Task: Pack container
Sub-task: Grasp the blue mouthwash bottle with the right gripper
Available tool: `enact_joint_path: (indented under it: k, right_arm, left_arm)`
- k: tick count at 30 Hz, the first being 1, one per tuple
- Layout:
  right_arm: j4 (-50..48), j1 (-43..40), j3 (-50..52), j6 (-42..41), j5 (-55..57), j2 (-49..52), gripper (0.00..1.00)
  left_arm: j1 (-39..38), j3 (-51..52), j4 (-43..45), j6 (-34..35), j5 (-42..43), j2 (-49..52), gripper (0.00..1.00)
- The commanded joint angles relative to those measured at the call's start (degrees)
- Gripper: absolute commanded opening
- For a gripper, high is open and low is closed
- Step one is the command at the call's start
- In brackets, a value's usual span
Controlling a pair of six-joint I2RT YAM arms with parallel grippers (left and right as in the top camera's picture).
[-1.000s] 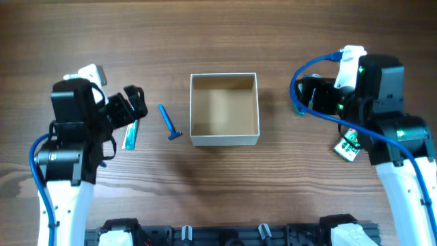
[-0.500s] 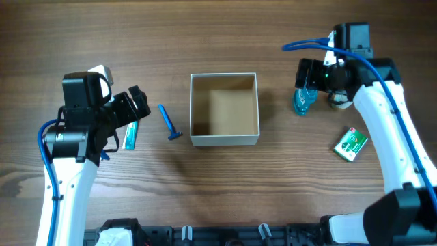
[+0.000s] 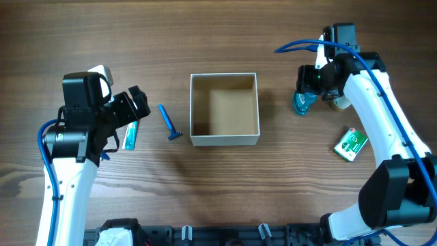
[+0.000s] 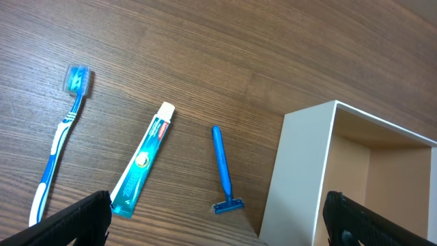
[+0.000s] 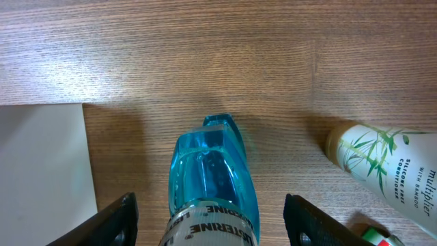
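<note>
Overhead, right tool (image 3: 305, 87) partly covers mouthwash bottle (image 3: 300, 105)

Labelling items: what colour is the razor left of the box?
Blue; the razor shows best in the left wrist view.

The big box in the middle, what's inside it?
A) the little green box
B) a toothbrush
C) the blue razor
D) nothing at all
D: the box shows only its bare tan bottom, while the razor lies outside it on one side and the little green box lies far off on the other side.
</note>
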State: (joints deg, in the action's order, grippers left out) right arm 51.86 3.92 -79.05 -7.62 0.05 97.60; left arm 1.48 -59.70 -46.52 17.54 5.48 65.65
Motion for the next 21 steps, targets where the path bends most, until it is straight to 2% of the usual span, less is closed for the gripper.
enact_joint_path:
  k: [1, 4, 8, 10, 16, 18, 20, 21]
  right_arm:
    - [-0.20, -0.13, -0.72, 0.13, -0.04, 1.25, 0.71]
    - [-0.22, -0.13, -0.35, 0.11, -0.07, 2.38, 0.70]
    - [-0.79, -0.13, -0.28, 0.11, -0.07, 2.49, 0.61]
    - [-0.79, -0.13, -0.17, 0.13, -0.07, 2.49, 0.50]
    - [-0.90, -0.13, -0.17, 0.09, -0.02, 2.49, 0.33]
    - [-1.36, -0.13, -0.20, -0.37, -0.02, 2.47, 0.23]
    - [-1.42, -0.13, -0.28, -0.42, -0.07, 1.64, 0.04]
    - [-1.22, -0.13, -0.50, -0.50, -0.09, 1.03, 0.04]
  left_arm:
    - [0.35, -0.98, -0.04, 0.76, -1.05, 0.15, 1.00]
    - [0.35, -0.98, -0.02, 0.76, -1.05, 0.15, 1.00]
    - [0.35, -0.98, -0.04, 0.74, -1.05, 0.15, 1.00]
    - [0.35, -0.98, -0.04, 0.74, -1.05, 0.15, 1.00]
    - [0.35, -0.98, -0.04, 0.74, -1.05, 0.15, 1.00]
    - [0.35, -0.98, -0.04, 0.74, -1.05, 0.15, 1.00]
    - [0.35, -0.98, -0.07, 0.76, -1.05, 0.15, 1.00]
    - [0.35, -0.98, -0.04, 0.76, -1.03, 0.15, 1.00]
